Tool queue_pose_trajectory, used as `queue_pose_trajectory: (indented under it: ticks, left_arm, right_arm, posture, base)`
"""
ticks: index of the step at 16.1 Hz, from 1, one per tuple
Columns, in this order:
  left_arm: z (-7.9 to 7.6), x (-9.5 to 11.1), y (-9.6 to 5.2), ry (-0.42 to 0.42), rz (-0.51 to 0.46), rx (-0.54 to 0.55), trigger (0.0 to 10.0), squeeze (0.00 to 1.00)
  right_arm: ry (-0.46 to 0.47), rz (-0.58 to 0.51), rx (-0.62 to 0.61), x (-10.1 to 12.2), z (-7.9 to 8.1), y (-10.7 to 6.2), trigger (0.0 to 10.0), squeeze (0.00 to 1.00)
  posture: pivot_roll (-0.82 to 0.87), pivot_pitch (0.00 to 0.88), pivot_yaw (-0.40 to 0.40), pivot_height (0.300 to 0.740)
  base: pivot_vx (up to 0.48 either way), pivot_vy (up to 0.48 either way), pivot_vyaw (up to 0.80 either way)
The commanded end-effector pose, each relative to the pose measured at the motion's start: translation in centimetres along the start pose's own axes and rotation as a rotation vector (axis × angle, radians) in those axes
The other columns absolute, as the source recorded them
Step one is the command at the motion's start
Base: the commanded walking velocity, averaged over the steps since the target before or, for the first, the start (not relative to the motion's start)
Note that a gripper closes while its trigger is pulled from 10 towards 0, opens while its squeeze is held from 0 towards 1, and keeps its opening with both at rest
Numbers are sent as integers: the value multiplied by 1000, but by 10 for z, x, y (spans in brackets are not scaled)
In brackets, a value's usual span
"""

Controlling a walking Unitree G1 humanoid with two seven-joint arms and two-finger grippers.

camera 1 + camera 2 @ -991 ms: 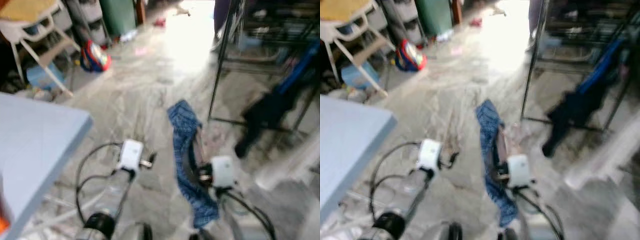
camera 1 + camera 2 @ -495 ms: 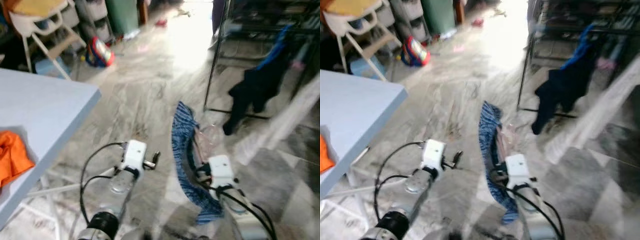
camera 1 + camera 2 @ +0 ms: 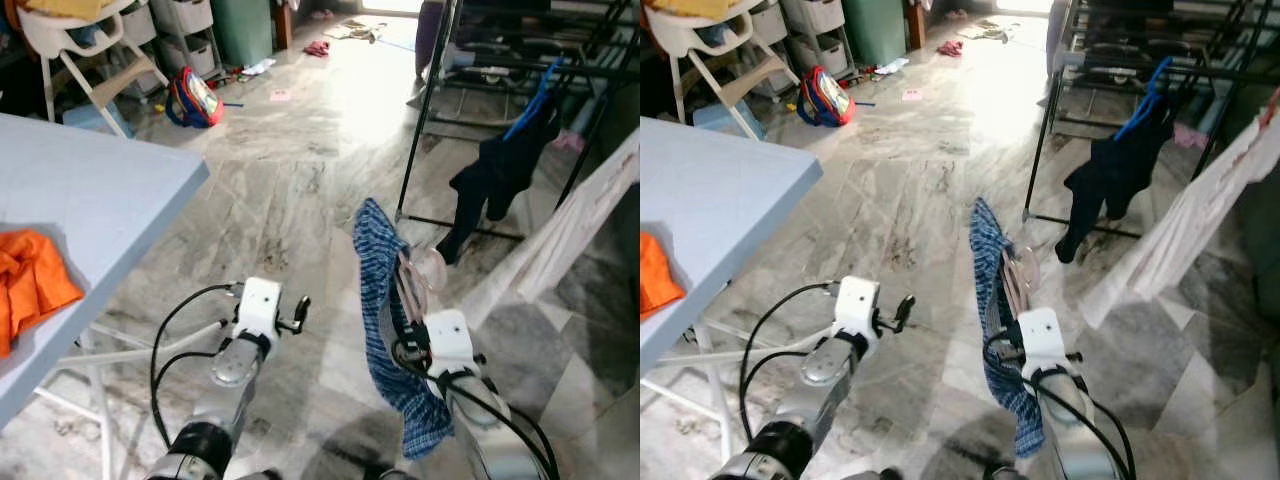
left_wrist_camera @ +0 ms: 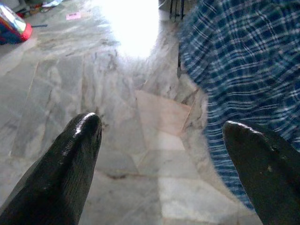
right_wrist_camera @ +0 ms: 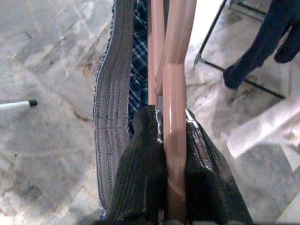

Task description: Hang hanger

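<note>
Hanger (image 5: 174,89) — a pale pink one — is clenched between the black fingers (image 5: 145,168) of the right gripper (image 5: 169,123), its bars running straight out from the grip; a blue plaid garment (image 3: 385,330) is draped over it and hangs down past the right wrist toward the marble floor (image 3: 290,190). In the head views the right gripper (image 3: 408,318) holds the hanger (image 3: 412,275) out in front of the robot, high over the floor and short of the black drying rack (image 3: 425,110), which stands ahead and to the right; a dark garment (image 3: 495,175) hangs on that rack from a blue hanger (image 3: 530,95), and a pale cloth (image 3: 560,235) slopes down beside it. The left gripper (image 4: 161,129) is held out over the floor to the left of the plaid garment (image 4: 243,79), its fingers (image 4: 77,154) spread wide with nothing between them; in the head view it (image 3: 297,313) sits level with the right gripper and apart from it. A light blue tabletop (image 3: 90,210) stands on the robot's left, carrying an orange cloth (image 3: 30,280) near its edge; beyond it are a white chair (image 3: 75,50), a red and blue backpack (image 3: 195,100) on the floor, and a green bin (image 3: 245,28) at the far wall — small bits of clutter lie scattered near the bright doorway.
</note>
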State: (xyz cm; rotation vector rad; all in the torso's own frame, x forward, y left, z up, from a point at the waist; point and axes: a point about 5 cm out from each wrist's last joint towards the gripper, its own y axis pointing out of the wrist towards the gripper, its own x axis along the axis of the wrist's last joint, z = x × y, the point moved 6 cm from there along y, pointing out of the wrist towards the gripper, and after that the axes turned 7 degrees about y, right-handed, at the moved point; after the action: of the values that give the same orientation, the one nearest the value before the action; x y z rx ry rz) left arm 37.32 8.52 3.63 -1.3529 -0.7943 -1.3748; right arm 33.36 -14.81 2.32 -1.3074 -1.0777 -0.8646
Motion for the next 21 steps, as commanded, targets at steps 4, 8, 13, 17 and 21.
queue_pose_trajectory:
  ticks: [4,8,13,17,21]
  left_arm:
    - [6,7,5,4,-15,21,10000,0]
    - [4,13,10,19,-28,12,10000,0]
    - [-1,11,13,52,-15,6,10000,0]
    - [7,-8,8,86,52,40,10000,0]
    - [24,-64,-17,132,252,81,10000,0]
  right_arm:
    - [-24,-43,29,17,3,12,10000,0]
    - [-32,-46,49,16,9,20,10000,0]
    - [-70,-2,35,-3,4,24,10000,0]
    - [-69,73,5,-29,-6,20,10000,0]
    - [-61,130,-4,-51,-6,17,10000,0]
  posture:
    - [8,0,10,740]
    - [14,0,21,740]
    - [13,0,19,740]
    - [21,0,16,740]
    - [22,0,20,740]
  base:
    - [0,0,0]
    - [0,0,0]
    - [0,0,0]
    - [0,0,0]
    - [0,0,0]
